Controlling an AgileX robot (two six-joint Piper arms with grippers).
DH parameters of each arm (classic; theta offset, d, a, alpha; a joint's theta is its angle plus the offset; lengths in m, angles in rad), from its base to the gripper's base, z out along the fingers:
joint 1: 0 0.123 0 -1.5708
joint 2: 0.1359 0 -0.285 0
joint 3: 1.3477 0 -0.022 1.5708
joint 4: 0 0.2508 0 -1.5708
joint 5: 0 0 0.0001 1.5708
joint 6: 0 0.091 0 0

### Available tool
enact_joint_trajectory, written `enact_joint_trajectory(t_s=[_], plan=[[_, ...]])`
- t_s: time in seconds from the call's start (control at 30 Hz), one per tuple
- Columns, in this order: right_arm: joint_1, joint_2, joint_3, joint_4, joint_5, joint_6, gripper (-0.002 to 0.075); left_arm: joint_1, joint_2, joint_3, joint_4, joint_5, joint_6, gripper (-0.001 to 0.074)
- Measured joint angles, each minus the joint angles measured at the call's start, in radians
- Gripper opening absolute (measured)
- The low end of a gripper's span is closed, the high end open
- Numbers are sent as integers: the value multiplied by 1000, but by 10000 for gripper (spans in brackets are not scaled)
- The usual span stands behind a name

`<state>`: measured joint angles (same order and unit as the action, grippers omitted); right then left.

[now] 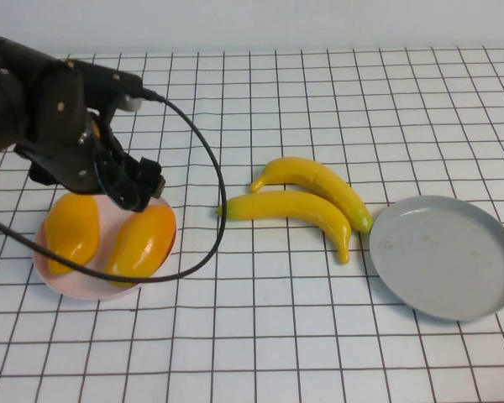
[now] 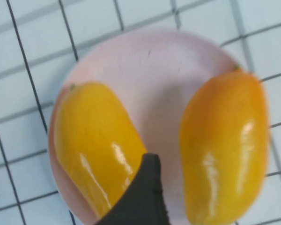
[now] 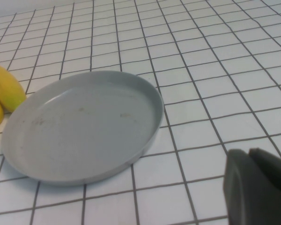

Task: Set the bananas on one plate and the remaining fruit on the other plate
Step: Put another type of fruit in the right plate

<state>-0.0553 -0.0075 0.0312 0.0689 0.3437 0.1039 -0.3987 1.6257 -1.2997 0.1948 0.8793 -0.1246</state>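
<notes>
The left gripper (image 1: 139, 189) hangs above the pale pink plate (image 1: 46, 269) near the table's left edge; whether its fingers are spread cannot be told. On that plate lie 2 mangoes (image 1: 71, 231), side by side and apart. The 2 bananas (image 1: 298, 208) lie touching on the grid-lined table (image 1: 277, 336) at its middle, just beside the empty grey plate (image 1: 445, 256) at the right edge. The right gripper (image 3: 257, 187) sits near that plate, shut and empty.
</notes>
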Motion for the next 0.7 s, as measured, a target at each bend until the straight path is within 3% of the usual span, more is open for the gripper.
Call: enact_joint_trajectory(t_s=[0.13,0.2,0.23,0.33,0.4,0.5,0.7], plan=[[0,0,0,0,0,0,-15,-18,-172,49,-7,-14,46,653],[0,0,0,0,0,0,-15,-18,-266,104,-7,-23,48,568],[0,0,0,0,0,0,-15,-18,-310,137,-7,-33,41,512],[0,0,0,0,0,0,-15,-18,-488,287,-32,-109,0,213],[0,0,0,0,0,0,-15,-18,-613,391,-53,-173,-43,92],[0,0,0,0,0,0,-15,-18,-797,524,-71,-224,-149,31],[0,0,0,0,0,0,-15,-18,-1050,729,-79,-267,-211,6]])
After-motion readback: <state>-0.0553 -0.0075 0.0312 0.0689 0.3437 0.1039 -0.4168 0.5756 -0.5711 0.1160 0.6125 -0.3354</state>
